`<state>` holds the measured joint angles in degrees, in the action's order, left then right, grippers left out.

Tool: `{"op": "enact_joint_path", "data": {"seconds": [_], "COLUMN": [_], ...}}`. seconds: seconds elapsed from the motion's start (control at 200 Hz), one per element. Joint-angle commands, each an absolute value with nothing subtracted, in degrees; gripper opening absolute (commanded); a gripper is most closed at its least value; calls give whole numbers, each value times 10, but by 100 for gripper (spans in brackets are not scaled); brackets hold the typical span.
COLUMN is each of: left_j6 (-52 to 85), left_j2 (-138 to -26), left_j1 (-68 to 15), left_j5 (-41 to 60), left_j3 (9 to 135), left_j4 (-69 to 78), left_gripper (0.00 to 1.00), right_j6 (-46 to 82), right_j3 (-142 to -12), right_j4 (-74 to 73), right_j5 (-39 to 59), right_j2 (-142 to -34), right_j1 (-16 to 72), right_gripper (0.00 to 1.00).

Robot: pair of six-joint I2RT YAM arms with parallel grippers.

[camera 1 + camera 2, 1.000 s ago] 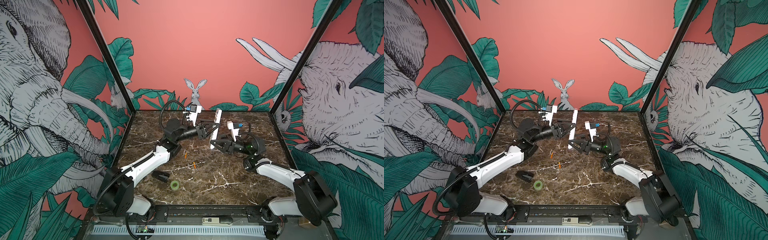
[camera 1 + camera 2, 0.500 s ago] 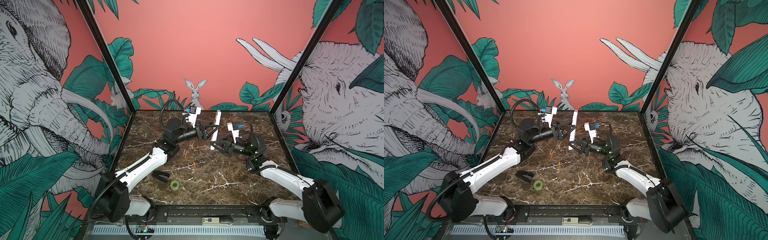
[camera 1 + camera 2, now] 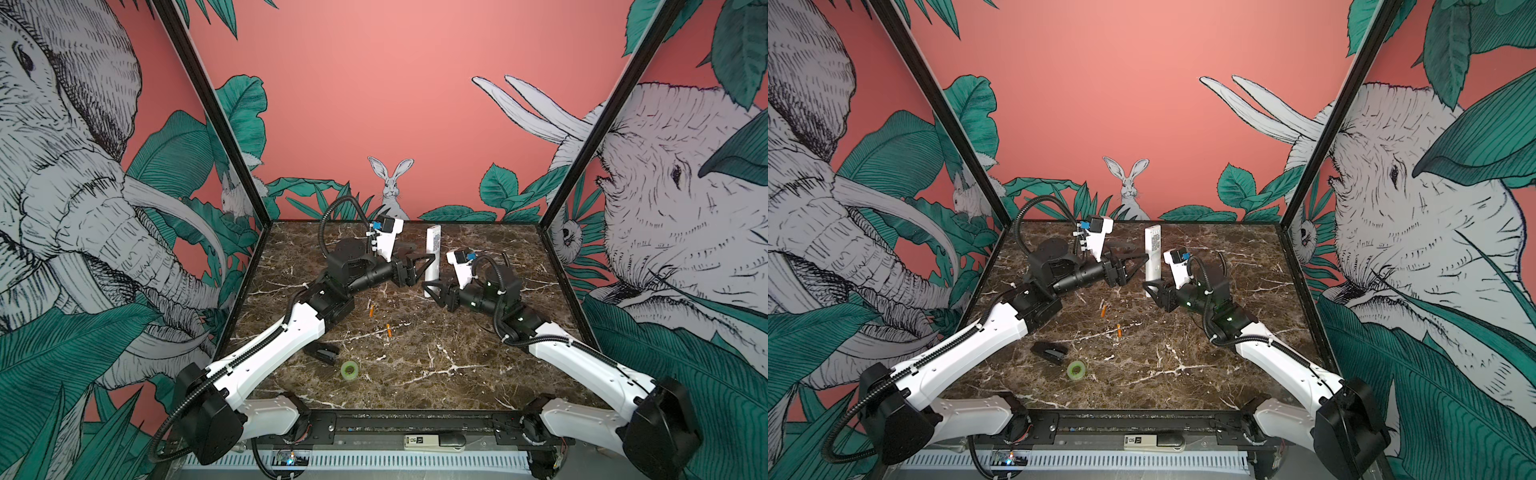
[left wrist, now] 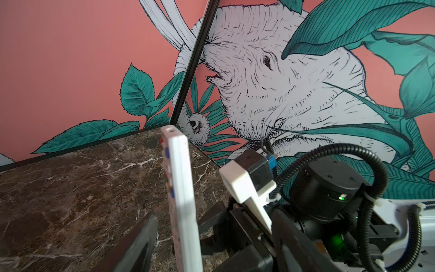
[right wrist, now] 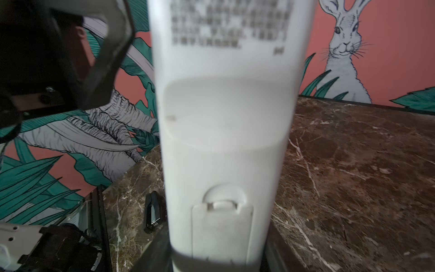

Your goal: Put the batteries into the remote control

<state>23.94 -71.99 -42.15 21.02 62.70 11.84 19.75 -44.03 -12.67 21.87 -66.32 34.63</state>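
Observation:
The white remote control [image 3: 432,249] stands upright near the back of the marble table, its printed back toward the front edge. My right gripper [image 3: 430,289] is shut on its lower end. In the right wrist view the remote control [image 5: 223,131] fills the middle, and its battery cover [image 5: 222,230] sits closed just above the fingers. My left gripper [image 3: 422,256] is open and straddles the remote's middle from the left, with a gap on each side of the remote control [image 4: 182,188]. Two orange batteries [image 3: 371,310] [image 3: 389,331] lie on the table in front of both grippers.
A green tape roll [image 3: 349,369] and a small black piece [image 3: 322,354] lie toward the front left. A white device [image 3: 432,441] rests on the front rail. Black frame posts and printed walls close in the table [image 3: 478,332] on three sides.
My left gripper's jaws have spread apart from the remote. The remote stays upright in the right gripper, in about the same place.

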Motion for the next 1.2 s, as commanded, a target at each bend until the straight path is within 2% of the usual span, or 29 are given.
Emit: {"op": "enact_joint_path", "data": {"seconds": [0.0, 0.655, 1.05, 1.195], "left_j6": [221, 258, 278, 285], "left_j2": [-723, -800, -844, -855], "left_j1": [-427, -449, -454, -454], "left_j5": [156, 67, 59, 65], "left_j3": [646, 682, 693, 693], "left_j4": [102, 135, 147, 148], "left_gripper": [73, 57, 48, 42], "right_j6": [182, 178, 169, 167], "right_j3": [-445, -450, -443, -444], "right_j4": [-139, -141, -140, -140], "right_j5": [156, 58, 24, 21], "right_j2": [-657, -676, -676, -683], "right_j1": [356, 417, 430, 433], "right_gripper": [0, 0, 0, 0]}}
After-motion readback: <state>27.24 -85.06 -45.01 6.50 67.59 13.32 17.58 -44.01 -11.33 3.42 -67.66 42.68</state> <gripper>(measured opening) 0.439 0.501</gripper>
